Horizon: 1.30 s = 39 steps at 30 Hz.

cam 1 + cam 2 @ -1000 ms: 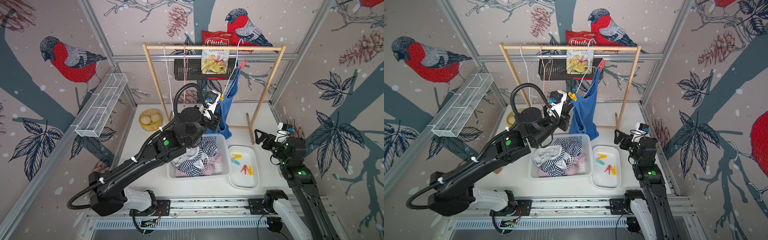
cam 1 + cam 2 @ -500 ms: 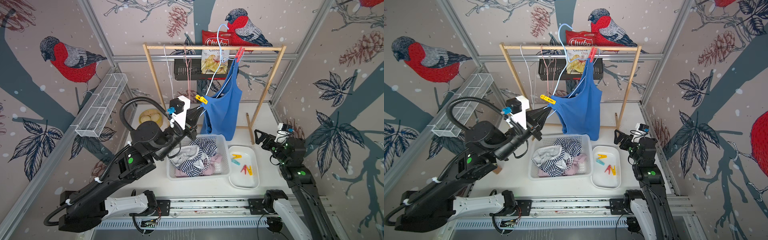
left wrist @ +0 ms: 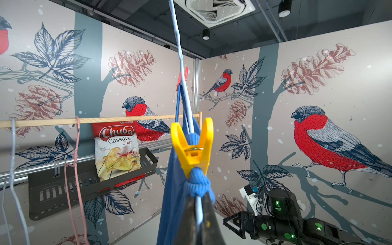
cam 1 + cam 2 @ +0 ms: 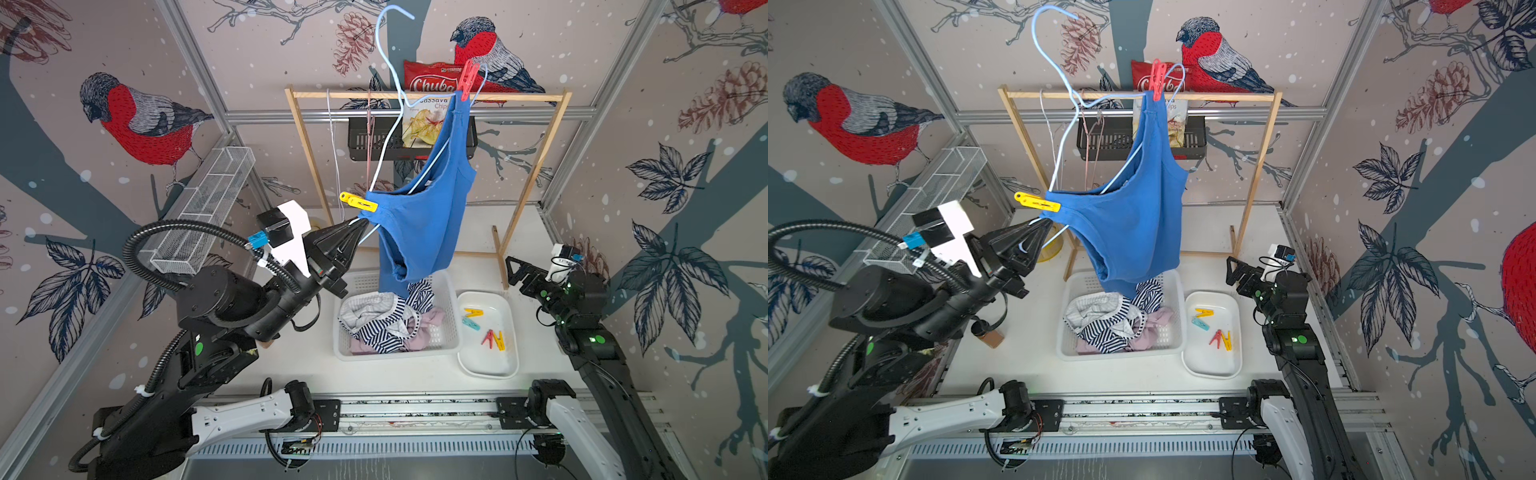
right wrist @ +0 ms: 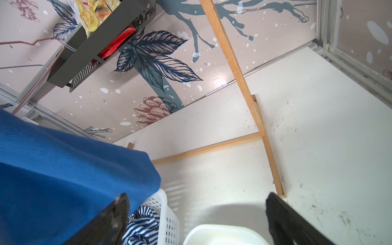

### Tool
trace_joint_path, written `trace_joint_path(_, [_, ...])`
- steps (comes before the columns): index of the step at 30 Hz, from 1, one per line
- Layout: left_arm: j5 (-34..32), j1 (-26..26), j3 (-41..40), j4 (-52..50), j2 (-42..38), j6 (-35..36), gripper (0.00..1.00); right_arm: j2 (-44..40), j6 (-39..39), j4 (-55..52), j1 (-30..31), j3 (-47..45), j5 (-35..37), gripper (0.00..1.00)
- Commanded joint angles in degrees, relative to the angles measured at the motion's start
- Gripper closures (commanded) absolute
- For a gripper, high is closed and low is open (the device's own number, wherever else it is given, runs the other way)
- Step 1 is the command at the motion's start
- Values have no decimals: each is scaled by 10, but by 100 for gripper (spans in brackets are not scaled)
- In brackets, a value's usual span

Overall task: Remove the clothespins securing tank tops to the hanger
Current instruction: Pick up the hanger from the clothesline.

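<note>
My left gripper is shut on one end of the pale blue wire hanger, which is tilted with its hook above the rail. The blue tank top hangs from it. A yellow clothespin pins its strap just beyond my fingertips, and a red clothespin pins the high end. My right gripper stands open and empty by the rack's right foot.
The striped top and mauve top lie in a white basket. A white tray holds several loose clothespins. A wooden rack carries bare hangers. Behind it a black shelf holds a chips bag.
My left arm has swung back and to the left, pulling the hanger's end with it. The hanger has risen and tilted, spreading the blue top. The right arm has not moved.
</note>
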Motion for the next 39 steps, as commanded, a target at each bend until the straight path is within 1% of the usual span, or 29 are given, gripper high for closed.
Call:
trace_joint_path(1, [17, -1, 12, 18, -11, 7, 100, 6, 9, 36, 1, -10, -17, 0])
trace_joint_path(4, [37, -1, 9, 7, -32, 15, 100, 14, 14, 45, 1, -17, -27, 0])
trace_joint_path(9, [47, -1, 19, -71, -46, 26, 100, 28, 25, 63, 11, -21, -35, 0])
trace_joint_path(14, [39, -1, -6, -134, -69, 12, 100, 53, 19, 69, 29, -4, -33, 0])
trace_joint_path(17, [17, 0, -30, -170, -88, -6, 100, 69, 11, 71, 32, 15, -40, 0])
trace_joint_path(23, [-15, -1, -77, -211, -127, -35, 100, 115, -27, 68, 29, 78, -77, 0])
trace_joint_path(24, [-20, 0, -82, -218, -130, -35, 100, 122, -29, 69, 26, 88, -94, 0])
trace_joint_path(28, [-39, -1, -102, -239, -140, -26, 100, 147, -26, 108, -8, 111, -200, 0])
trace_joint_path(32, [-66, -1, -135, -236, -153, -15, 100, 157, -29, 151, -25, 127, -266, 0])
trace_joint_path(33, [-64, 0, -144, -232, -155, -8, 100, 159, -25, 165, -31, 126, -282, 0])
trace_joint_path(37, [-47, 0, -187, -191, -167, 13, 100, 174, 20, 267, -55, 125, -398, 0])
trace_joint_path(39, [-42, 0, -200, -180, -164, 23, 100, 183, 22, 286, -58, 136, -436, 0])
